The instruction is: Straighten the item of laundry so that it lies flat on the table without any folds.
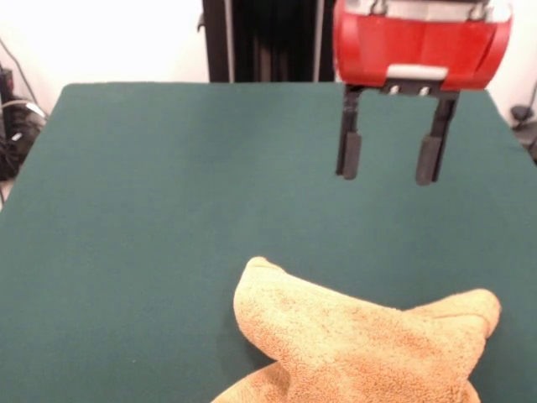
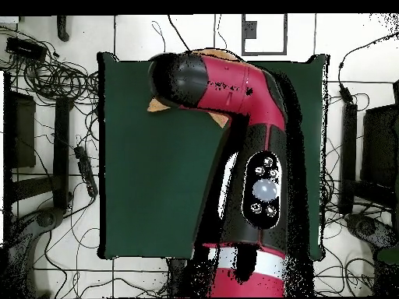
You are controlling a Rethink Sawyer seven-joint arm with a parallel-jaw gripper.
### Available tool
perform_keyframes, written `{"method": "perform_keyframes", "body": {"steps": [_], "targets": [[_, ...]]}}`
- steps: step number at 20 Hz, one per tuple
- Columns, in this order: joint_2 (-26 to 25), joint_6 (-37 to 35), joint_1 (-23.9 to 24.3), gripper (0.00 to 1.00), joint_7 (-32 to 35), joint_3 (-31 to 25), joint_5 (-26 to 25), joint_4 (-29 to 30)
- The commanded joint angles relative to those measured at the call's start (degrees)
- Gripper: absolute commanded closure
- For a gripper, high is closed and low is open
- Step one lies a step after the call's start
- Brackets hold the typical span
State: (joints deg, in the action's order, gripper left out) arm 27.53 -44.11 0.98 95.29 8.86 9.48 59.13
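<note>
The orange-tan terry towel (image 1: 361, 344) lies crumpled and folded at the near edge of the dark green table (image 1: 151, 218) in the front view, with two raised corners and part of it cut off by the picture's bottom edge. My gripper (image 1: 390, 159) hangs from the red wrist, well above the table and the towel, open and empty, its two dark fingers (image 1: 349, 155) apart. In the overhead view the arm (image 2: 234, 101) covers the gripper and most of the towel; only small tan bits (image 2: 160, 106) show at the arm's edge.
Cables and equipment lie on the floor beside the table's left side (image 1: 17, 126) and right side (image 1: 524, 117). The robot's dark pedestal (image 1: 268, 42) stands behind the table's far edge. In the overhead view cables (image 2: 47, 70) surround the table (image 2: 148, 187).
</note>
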Motion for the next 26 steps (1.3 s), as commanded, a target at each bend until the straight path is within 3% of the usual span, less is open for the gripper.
{"method": "perform_keyframes", "body": {"steps": [1,13,26], "targets": [[-6.06,2.77,2.19,0.00,-1.88,-8.96,-2.27,2.10],[-7.75,8.63,7.68,0.00,-3.93,-14.41,-4.55,7.63],[-9.55,17.91,11.46,0.00,-0.13,-19.01,-9.22,11.84]]}}
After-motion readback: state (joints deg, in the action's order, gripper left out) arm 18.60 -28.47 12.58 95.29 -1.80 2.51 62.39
